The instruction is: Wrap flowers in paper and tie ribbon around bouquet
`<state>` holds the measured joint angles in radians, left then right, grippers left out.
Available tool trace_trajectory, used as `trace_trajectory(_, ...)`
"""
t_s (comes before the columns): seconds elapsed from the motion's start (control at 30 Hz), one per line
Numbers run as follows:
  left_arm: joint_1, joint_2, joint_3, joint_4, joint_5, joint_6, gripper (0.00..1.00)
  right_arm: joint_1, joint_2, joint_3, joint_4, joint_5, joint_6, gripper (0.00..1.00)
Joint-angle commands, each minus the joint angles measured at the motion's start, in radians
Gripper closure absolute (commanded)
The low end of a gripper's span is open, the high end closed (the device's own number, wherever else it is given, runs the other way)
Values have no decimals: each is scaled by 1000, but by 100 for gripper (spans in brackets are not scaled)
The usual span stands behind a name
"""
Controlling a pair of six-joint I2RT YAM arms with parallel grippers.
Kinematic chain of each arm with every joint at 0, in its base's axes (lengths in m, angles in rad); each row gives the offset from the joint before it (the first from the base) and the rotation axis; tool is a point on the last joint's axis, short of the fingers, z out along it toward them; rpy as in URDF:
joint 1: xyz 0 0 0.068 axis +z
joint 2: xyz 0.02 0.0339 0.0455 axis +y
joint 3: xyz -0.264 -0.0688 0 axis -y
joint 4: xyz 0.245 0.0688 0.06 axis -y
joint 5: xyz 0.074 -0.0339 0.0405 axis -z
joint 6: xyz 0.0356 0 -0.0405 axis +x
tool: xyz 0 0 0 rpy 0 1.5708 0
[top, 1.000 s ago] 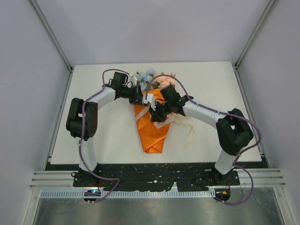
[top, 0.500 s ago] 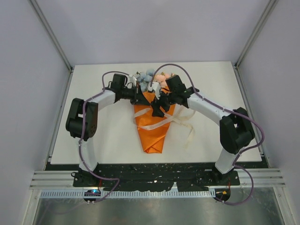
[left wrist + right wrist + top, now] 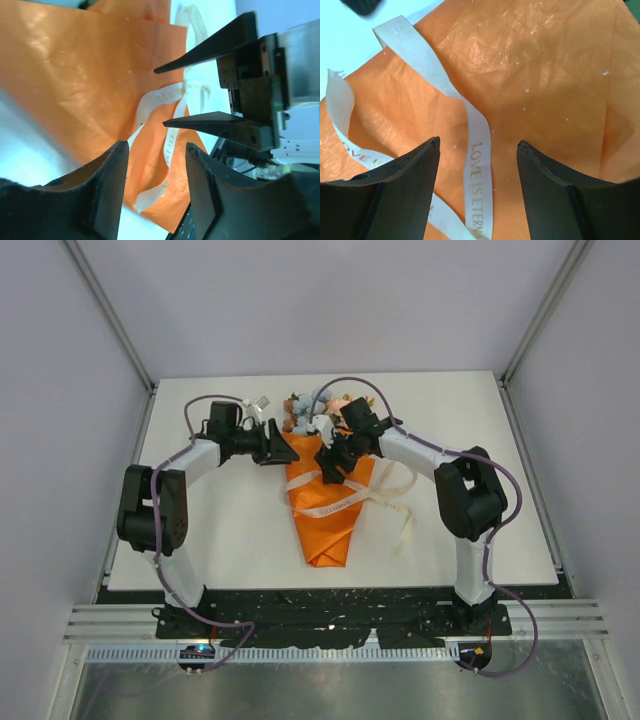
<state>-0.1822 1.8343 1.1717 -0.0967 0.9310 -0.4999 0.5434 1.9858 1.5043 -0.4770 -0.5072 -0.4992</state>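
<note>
The bouquet lies at mid-table: flowers (image 3: 312,415) at the far end, the orange paper (image 3: 325,525) forming a cone that points toward me. The cream ribbon (image 3: 338,504) lies loose across the cone and trails off to the right (image 3: 405,525). My left gripper (image 3: 288,454) is open beside the cone's upper left edge, holding nothing. My right gripper (image 3: 332,464) hovers open over the cone's upper part. In the right wrist view the printed ribbon (image 3: 479,165) runs between the open fingers (image 3: 415,170) over the paper (image 3: 545,65). The left wrist view shows paper (image 3: 75,75), ribbon (image 3: 167,95) and the right gripper's fingers (image 3: 215,42).
The white table (image 3: 200,530) is ringed by grey walls and metal frame posts (image 3: 110,315). Purple cables loop above both forearms. The black base rail (image 3: 330,615) runs along the near edge.
Both grippers have opened and let the ribbon go; it now lies slack across the cone. The left arm drew back to the left, and the right gripper shifted up the cone.
</note>
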Motion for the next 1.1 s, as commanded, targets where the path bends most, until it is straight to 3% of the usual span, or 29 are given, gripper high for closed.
trace_trajectory(0.0, 29, -130, 42, -132, -125, 187, 43, 27, 19, 74, -14, 21, -51, 33)
trace_trajectory(0.07, 38, -170, 39, -165, -188, 251, 36, 35, 27, 70, -14, 36, -71, 37)
trace_trajectory(0.17, 69, -234, 23, -170, -259, 308, 22, 39, 22, 70, -11, 45, -76, 64)
trace_trajectory(0.23, 98, -277, 11, -152, -264, 311, 1, 38, -5, 63, -17, 35, -75, 80)
trace_trajectory(0.33, 150, -297, 6, -104, -193, 265, 1, 43, -77, 36, -18, -8, -82, 94)
trace_trajectory(0.43, 219, -296, -7, 24, -79, 221, 0, 59, -126, 10, -23, -42, -93, 94)
trace_trajectory(0.5, 221, -293, 25, 5, -22, 332, 0, 78, -150, -6, -38, -57, -113, 94)
trace_trajectory(0.63, 213, -287, 106, -112, -92, 475, 0, 104, -186, -50, -61, -76, -137, 95)
trace_trajectory(0.8, 219, -313, 89, -103, -187, 564, 0, 135, -212, -124, -81, -68, -209, 95)
trace_trajectory(0.87, 221, -291, 150, -218, -260, 535, 0, 142, -222, -142, -89, -67, -234, 94)
trace_trajectory(0.93, 219, -227, 259, -398, -91, 684, 0, 150, -234, -163, -89, -62, -256, 95)
trace_trajectory(1.0, 160, -169, 341, -565, -127, 733, 0, 156, -249, -187, -78, -62, -265, 95)
trace_trajectory(1.07, 123, -147, 338, -624, -91, 771, 0, 159, -262, -203, -72, -65, -268, 95)
